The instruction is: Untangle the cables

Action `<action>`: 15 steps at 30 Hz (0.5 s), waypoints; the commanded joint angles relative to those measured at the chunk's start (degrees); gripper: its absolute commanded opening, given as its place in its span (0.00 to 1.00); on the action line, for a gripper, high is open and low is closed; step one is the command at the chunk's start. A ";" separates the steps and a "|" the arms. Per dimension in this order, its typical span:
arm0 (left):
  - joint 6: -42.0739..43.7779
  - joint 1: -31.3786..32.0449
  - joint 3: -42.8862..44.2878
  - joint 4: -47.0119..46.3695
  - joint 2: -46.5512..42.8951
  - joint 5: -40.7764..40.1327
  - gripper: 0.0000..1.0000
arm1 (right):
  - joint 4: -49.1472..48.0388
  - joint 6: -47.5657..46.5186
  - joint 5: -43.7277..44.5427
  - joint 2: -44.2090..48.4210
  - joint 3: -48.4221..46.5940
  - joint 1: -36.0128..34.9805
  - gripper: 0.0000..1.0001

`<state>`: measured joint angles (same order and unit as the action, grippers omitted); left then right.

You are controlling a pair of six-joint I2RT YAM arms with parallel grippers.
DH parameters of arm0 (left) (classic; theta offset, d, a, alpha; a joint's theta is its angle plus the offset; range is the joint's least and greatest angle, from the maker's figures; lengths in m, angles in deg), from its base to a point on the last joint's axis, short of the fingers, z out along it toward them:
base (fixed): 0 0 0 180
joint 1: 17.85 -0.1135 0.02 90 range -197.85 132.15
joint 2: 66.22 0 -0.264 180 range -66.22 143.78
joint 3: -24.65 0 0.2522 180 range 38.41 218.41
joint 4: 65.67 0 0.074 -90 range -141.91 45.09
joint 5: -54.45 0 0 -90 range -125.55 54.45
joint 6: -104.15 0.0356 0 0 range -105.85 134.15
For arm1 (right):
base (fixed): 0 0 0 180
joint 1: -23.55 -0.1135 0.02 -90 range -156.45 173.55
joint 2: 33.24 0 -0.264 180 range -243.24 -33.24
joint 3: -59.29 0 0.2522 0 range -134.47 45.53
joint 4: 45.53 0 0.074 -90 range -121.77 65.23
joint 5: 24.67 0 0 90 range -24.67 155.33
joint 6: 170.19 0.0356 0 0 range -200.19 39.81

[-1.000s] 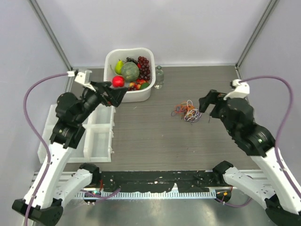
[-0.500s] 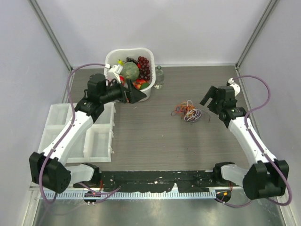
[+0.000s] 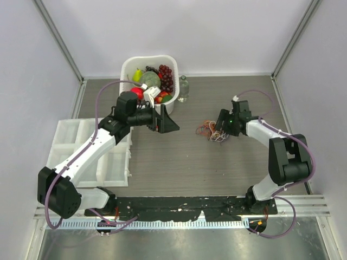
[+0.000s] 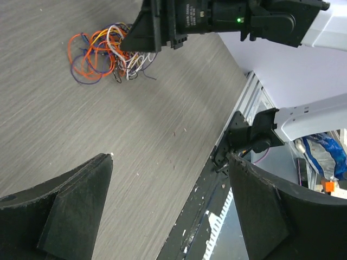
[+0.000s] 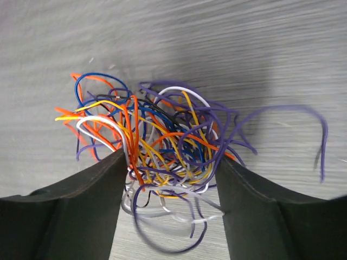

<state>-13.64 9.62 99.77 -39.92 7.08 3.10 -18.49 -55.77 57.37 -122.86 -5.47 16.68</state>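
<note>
While straddling the tangled cables point(image 5: 162, 130) on the wood-grain table point(image 5: 244, 43) with the right gripper point(image 5: 171, 162) spread wide, clamps nothing; holds the left gripper point(image 4: 171, 160) wide, empty, well apart.

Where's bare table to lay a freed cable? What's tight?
Free: near-centre strip between the white bins and right arm; far-right corner past the bottle. Crowded: the cables at the right gripper; the fruit basket by the left gripper.

The left arm point(image 3: 87, 154) stretches toward the middle, its left gripper point(image 4: 168, 211) wide open. The right arm point(image 3: 265, 130) bends inward, its right gripper point(image 5: 171, 208) pointing down with fingers spread.
</note>
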 commanded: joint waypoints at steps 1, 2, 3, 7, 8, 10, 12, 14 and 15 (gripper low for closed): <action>1.95 0.40 0.51 1.37 1.05 0.46 0.90 | -2.74 -7.11 -1.53 -1.07 -1.82 -7.70 0.65; 2.39 0.40 0.60 1.98 1.32 0.28 0.89 | -2.73 -7.11 -1.00 -0.99 -1.21 -10.41 0.58; 2.39 0.40 0.51 2.16 1.50 -0.07 0.88 | -2.73 -6.68 -0.56 -0.29 0.19 -11.83 0.56; 2.57 0.57 -0.19 2.07 2.02 -1.74 0.86 | -4.83 -2.81 1.19 5.40 7.03 -22.71 0.52; 2.39 0.75 -0.10 2.07 2.46 -1.83 0.85 | -5.19 -1.06 1.37 8.30 8.01 -23.79 0.52; 1.87 1.01 -0.02 2.07 3.69 -1.83 0.81 | -8.77 2.36 0.59 12.51 13.44 -25.55 0.54; 1.60 2.15 0.25 2.42 4.48 -2.61 0.78 | -12.81 5.62 -1.61 16.12 17.67 -25.56 0.61; 1.69 5.04 -0.36 2.60 4.83 -5.41 0.75 | -14.93 7.91 -3.28 18.68 19.97 -25.56 0.65; 1.51 6.54 -0.80 2.34 5.10 -7.00 0.75 | -15.12 8.79 -3.98 19.57 20.59 -25.56 0.66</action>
<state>-12.37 11.78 99.53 -37.43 11.36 0.00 -26.64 -52.99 55.60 -107.47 12.17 -9.55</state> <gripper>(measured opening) 0.762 0.643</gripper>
